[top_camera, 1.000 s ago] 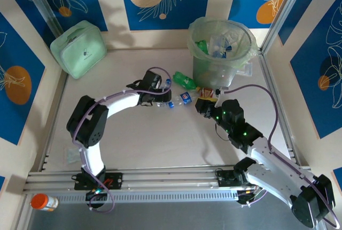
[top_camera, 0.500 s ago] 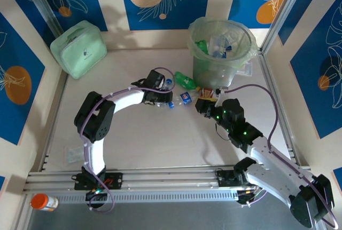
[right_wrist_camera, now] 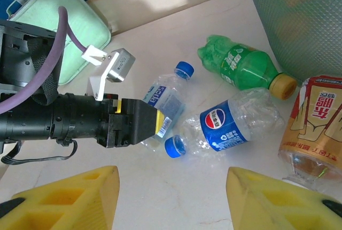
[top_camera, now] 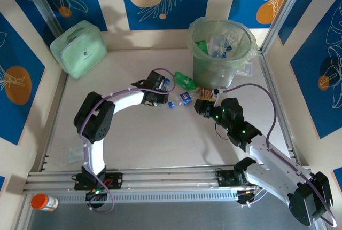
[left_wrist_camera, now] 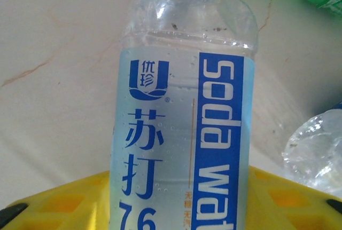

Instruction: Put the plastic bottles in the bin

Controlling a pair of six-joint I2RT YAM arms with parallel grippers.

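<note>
**Left gripper clamped on a soda-water bottle**

Left gripper (left_wrist_camera: 179,203) half closed on the base end of a soda-water bottle (left_wrist_camera: 181,128), yellow pads (left_wrist_camera: 53,203) against both sides of the label. Held low over the table (top_camera: 144,144), long axis running straight out from the jaws, blue cap at the far end, aimed toward the back wall in the top view. Cannot tell whether resting on the surface or raised off it.

Just beside it on the right, a crushed Pepsi bottle (right_wrist_camera: 230,126) on its side, long axis crosswise to the first, blue cap turned toward the held bottle's base. Beyond that, a green bottle (right_wrist_camera: 240,64) on its side, pale cap aimed at the bin (right_wrist_camera: 299,22), bottom end near the soda-water bottle's cap. Close by the bin's foot, an orange-labelled bottle (right_wrist_camera: 315,128).

Right gripper (right_wrist_camera: 171,198) spread wide, nothing between its yellow fingers, hanging just short of the Pepsi bottle and the orange-labelled bottle.

Bin in the far right corner, close to the right-hand frame rail, with several binned bottles (top_camera: 222,46) inside. Tight quarters between the two grippers and the bin, crowded with three loose bottles. Broad bare tabletop on the near and left side of the left arm. Mint-green case (top_camera: 79,48) well apart in the far left corner.
</note>
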